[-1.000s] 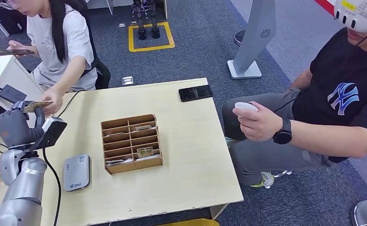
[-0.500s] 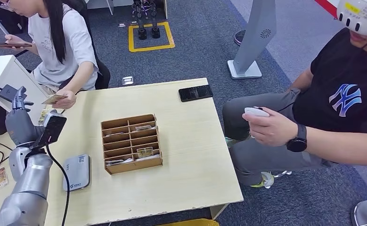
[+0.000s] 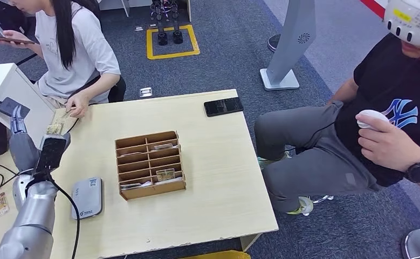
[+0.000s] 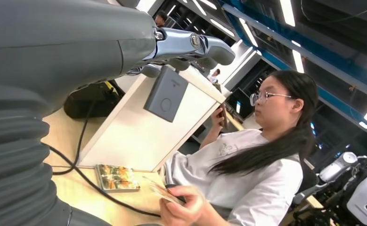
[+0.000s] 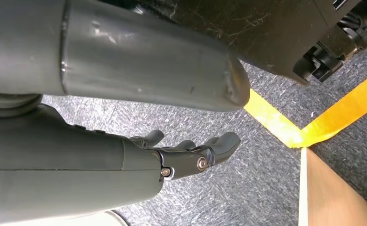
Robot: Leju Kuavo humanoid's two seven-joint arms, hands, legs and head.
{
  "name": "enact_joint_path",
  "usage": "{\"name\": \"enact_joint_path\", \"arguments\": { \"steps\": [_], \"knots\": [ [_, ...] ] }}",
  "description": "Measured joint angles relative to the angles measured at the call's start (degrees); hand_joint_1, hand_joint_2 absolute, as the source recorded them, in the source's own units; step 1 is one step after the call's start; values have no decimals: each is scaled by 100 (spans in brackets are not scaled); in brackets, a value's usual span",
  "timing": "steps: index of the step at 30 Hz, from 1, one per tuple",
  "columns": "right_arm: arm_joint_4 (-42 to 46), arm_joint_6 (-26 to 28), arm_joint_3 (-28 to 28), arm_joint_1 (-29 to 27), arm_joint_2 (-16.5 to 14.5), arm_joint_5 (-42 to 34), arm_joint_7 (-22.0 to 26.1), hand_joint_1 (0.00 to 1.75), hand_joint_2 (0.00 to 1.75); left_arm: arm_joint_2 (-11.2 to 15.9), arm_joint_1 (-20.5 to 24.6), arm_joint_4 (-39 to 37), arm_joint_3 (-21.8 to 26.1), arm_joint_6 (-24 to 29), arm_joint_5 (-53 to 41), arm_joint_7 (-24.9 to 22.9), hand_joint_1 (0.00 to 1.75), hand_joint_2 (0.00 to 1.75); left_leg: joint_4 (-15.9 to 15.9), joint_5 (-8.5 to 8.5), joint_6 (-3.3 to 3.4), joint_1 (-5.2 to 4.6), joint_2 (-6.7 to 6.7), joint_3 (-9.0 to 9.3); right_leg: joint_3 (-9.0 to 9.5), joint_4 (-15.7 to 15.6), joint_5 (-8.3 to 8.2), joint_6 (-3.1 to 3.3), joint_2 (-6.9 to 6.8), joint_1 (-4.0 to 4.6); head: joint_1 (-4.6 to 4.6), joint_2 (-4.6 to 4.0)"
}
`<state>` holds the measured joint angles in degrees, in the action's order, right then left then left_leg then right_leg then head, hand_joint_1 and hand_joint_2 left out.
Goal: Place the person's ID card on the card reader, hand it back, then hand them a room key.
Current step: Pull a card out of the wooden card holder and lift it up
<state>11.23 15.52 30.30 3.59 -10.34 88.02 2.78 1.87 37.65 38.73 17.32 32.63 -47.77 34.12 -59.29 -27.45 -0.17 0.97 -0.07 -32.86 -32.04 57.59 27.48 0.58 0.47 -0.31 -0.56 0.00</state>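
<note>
The ID card (image 3: pixel 66 112) sits in the person's hand (image 3: pixel 77 106) at the far left edge of the table (image 3: pixel 218 162), so I judge the handing back done and the room key my next business; a second small card (image 3: pixel 53 128) lies flat on the table just beside it, near the cable (image 3: pixel 73 125). My left hand (image 3: pixel 20 136) hangs raised near that corner, its fingers loosely apart and holding nothing; my right hand (image 5: pixel 191 153) hangs low over the carpet, fingers gently curled but apart, likewise empty. The card reader (image 3: pixel 87 197) lies flat near my left arm; the wooden organiser (image 3: pixel 150 164) stands in the middle of the table with cards in several of its slots, and I take those for keys, though I cannot read them. To do this well I would swing across to the organiser, pinch one card by its upstanding edge, lift it straight out of its slot so it does not catch on the dividers, then offer it edge-first toward the person.
</note>
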Motion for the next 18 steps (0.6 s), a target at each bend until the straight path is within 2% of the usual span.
{"name": "enact_joint_path", "arguments": {
  "steps": [5,8,10,15,18],
  "knots": [
    [0,8,22,1,0,-14,9,0,0,61,-225,267,-237,-25,98,-11,0,175,0,0,0,0,-2,-3,0,0,0,0,-2,0,0,0],
    [0,23,36,0,0,-47,9,0,0,120,-460,553,-405,-77,116,147,0,175,2,-1,0,-1,7,-2,2,2,-1,0,6,-1,0,0],
    [0,28,75,-5,0,-97,-20,0,0,204,-917,1093,-632,-199,165,246,0,175,3,-4,0,-3,22,3,0,2,0,0,22,-2,1,0],
    [0,44,209,-40,9,-222,-67,0,0,559,-2681,3070,-1364,-716,263,239,0,175,4,-16,-6,-2,32,-7,-20,1,10,1,36,-3,0,0],
    [0,109,284,-55,20,-250,-35,0,0,825,-3521,4073,-1764,-863,172,176,0,175,4,-20,-5,-1,25,-16,-25,0,16,2,29,-2,-1,0]
  ]
}}
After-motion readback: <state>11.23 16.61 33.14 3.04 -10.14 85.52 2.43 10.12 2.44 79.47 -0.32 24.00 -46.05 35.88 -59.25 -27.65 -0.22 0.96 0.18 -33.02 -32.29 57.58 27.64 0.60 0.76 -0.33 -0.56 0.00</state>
